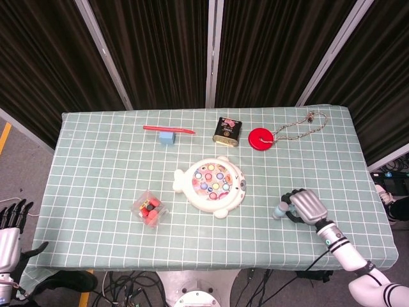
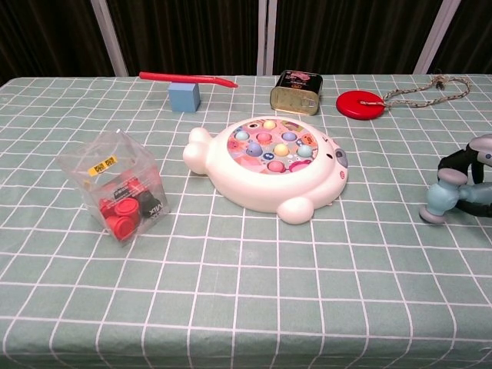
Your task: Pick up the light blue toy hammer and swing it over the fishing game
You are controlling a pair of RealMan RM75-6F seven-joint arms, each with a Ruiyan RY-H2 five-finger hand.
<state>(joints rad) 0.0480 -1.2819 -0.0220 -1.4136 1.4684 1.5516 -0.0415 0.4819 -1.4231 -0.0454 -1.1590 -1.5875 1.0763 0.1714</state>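
hammer (image 2: pixel 440 203), pale blue with a rounded barrel head and a lighter, pinkish striking face turned down-left, sits in the right hand (image 1: pixel 305 208) near the table's (image 1: pixel 96 160) right edge, toward the front corner. dark fingers (image 2: pixel 455 162) curl around its handle, which is hidden inside the grip; only the head pokes out toward the fishing game (image 1: pixel 211 185). whether the head touches the checked green cloth cannot be told. the fishing game, a white fish-shaped toy with a round panel of coloured knobs, lies at the table's middle, well apart from the hammer. left hand (image 1: pixel 9 230) hangs off the table's front-left corner, fingers apart, holding nothing.
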